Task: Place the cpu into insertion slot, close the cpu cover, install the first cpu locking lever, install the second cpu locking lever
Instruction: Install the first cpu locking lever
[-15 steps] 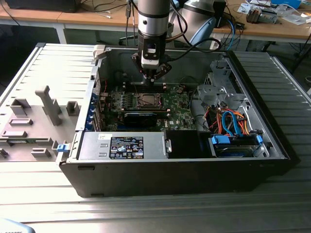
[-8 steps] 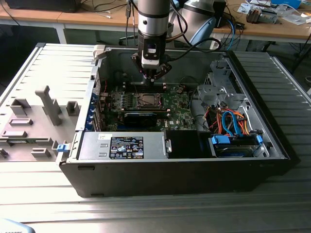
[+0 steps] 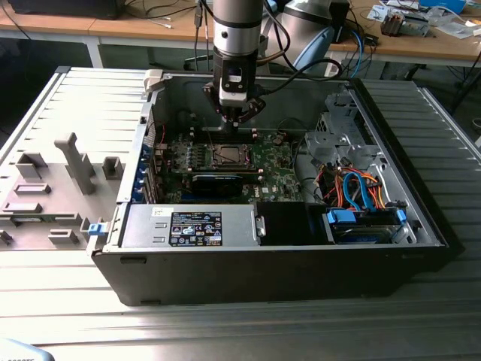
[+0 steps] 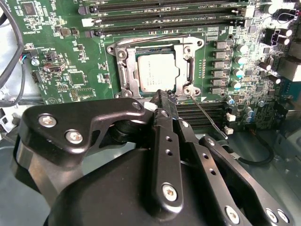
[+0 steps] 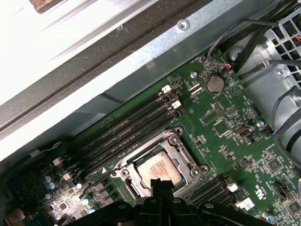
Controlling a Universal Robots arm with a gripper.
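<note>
Standing by the worktop [image 3: 225,331], I see an open computer case [image 3: 263,263] lying on its side in the middle of the exterior view. The arm [image 3: 237,30] reaches down into it from the top centre of the frame. Its jaws are drawn together to a point, with the fingertips [image 3: 234,119] meeting. I can see nothing held between them.

The cpu [image 3: 228,156] sits flat in its socket on the green motherboard [image 3: 274,162], just below the fingertips in the exterior view. In both wrist views its dull silver top [image 4: 157,71] [image 5: 157,167] shows through the cut-out of the cpu cover [image 4: 155,47] [image 5: 186,157]. The cover lies down around it as a silvery frame with screws at the corners.

In the second wrist view the fingertips [image 4: 162,99] overlap one edge of that frame near a corner. In the first wrist view they [image 5: 157,186] cover the near edge of the chip. I cannot tell whether they touch the metal or hang just above it.

A thin dark rod [image 4: 207,115] slants away from the socket corner, just beside the fingertips. I cannot say whether it is latched.

Long black memory slots [image 5: 127,127] run along both sides of the socket. A round coin battery [image 5: 214,84] sits further off on the board.

A grey power supply [image 3: 188,226] lies along the case's front wall, and blue and orange cables [image 3: 357,188] bunch toward the exterior view's right. A grey fixture tray [image 3: 45,188] stands outside the case at the exterior view's left.
</note>
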